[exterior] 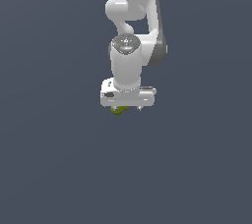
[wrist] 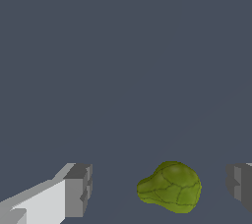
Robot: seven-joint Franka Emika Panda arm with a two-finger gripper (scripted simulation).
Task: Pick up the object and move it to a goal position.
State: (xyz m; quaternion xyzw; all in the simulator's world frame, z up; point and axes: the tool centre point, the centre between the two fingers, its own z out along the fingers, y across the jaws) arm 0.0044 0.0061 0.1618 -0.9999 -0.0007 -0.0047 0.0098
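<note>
Overhead, the white Panda arm (exterior: 132,31) pointed straight down, its end effector (wrist: 157,186) spread apart. Between the two grey fingers (wrist: 78,188) sat the olive-tinted yellow-green lump (wrist: 170,186), touching neither and closer to one of them. From the exterior view, the lump peeked out just beneath the hand.

Between the two fingers (wrist: 78,191) of the claw (wrist: 158,188), clear of both, nearer one: the object (wrist: 170,187). Directly under the claw (exterior: 127,108) in the exterior view, peeking out towards that view's left: the object (exterior: 118,110).
</note>
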